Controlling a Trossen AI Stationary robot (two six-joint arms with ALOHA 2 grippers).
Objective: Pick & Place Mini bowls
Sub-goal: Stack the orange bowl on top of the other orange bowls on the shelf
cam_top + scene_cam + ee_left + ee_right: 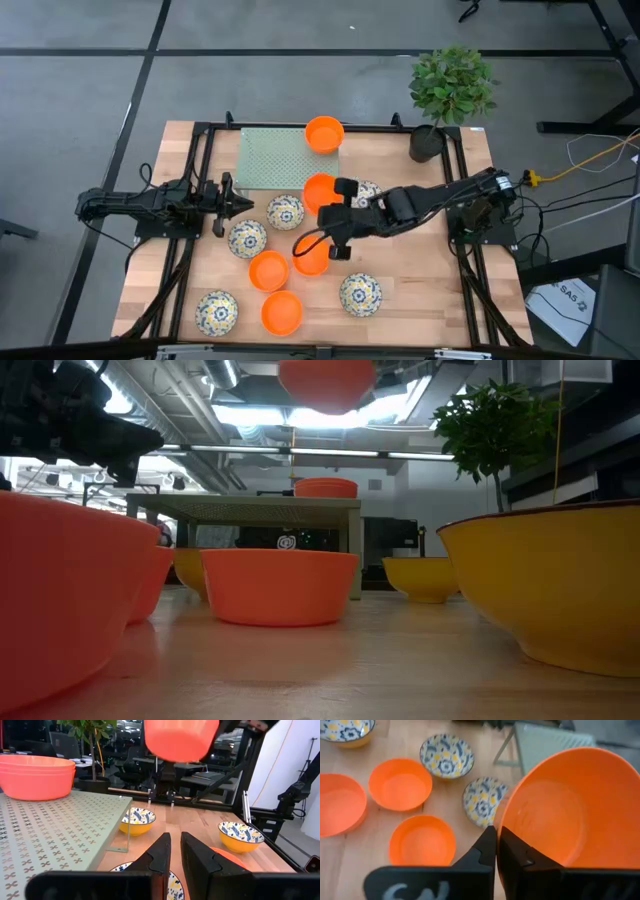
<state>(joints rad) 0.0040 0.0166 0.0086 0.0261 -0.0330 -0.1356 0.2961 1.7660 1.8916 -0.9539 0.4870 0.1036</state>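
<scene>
My right gripper (333, 203) is over the table's middle, shut on an orange mini bowl (317, 190) that hangs high above the table (325, 380). Another orange bowl (323, 132) sits on the green patterned platform (285, 158) at the far side. Three more orange bowls (268, 270) and several blue-and-yellow floral bowls (285, 212) stand on the wooden table. My left gripper (225, 203) waits at the left, level, its fingers (160, 855) nearly together with nothing between them. My right gripper pinches the orange bowl's rim (506, 822), one finger (487, 847) outside the wall and the other inside. The fingers slant down from the table's right side. The bowl is lifted clear of the table, its opening facing up and toward the wrist.
A dark plant pot (427, 143) with a green plant (452, 82) stands at the far right corner. Floral bowls (360, 294) and orange bowls (282, 312) dot the near half of the table. Black frame rails (200, 150) run along the table's sides.
</scene>
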